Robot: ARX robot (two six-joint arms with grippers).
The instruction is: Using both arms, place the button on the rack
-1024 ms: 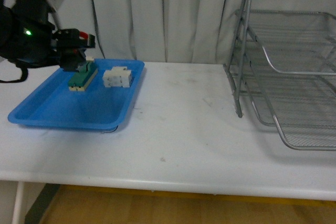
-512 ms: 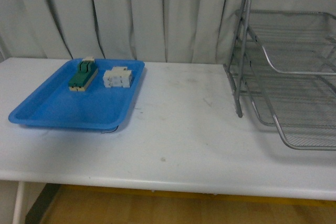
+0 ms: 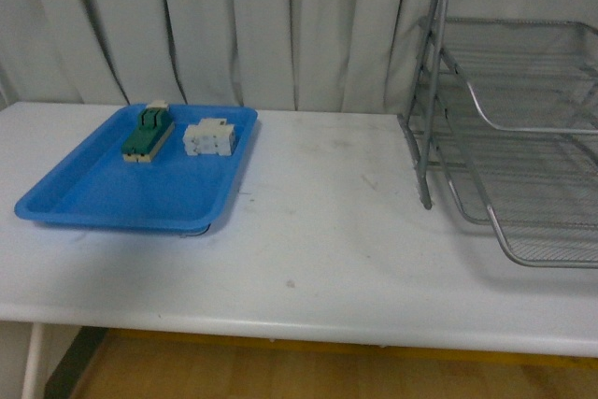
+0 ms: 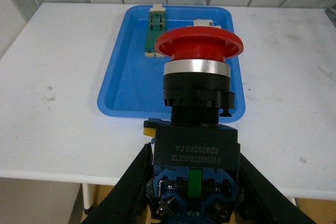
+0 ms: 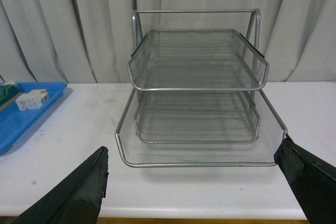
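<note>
a: where's the button [image 4: 197, 114]?
b: in the left gripper [image 4: 194, 153], clamped by its body. black fingers [image 4: 131, 190] press both sides of the dark blue-black box. the cap points away from the wrist, with the white table [image 4: 58, 119] spread out beyond it.
a: what does it look like up close?
b: a wide red mushroom cap, a bright silver ring just under it, then a black threaded collar. the boxy body carries pale printed lettering. a green strip shows in the middle of its base, and a small yellow tab sticks out at one corner.
a: and past it?
b: the blue tray [image 4: 131, 77], with the green-and-beige block [image 4: 155, 32] lying in it. the white block [image 4: 207, 23] beside that is mostly hidden behind the cap.
a: the other claw?
b: the right gripper [image 5: 191, 153] is spread wide, with nothing between its fingers [image 5: 79, 192]. it faces the open front of the rack [image 5: 197, 77], which has two silver mesh tiers on a tube frame. the rack stands on the table in front of a pale curtain [image 5: 52, 24].
a: is the rack near the tray?
b: well apart. in the front view the tray is toward the left and the rack is at the right edge.
</note>
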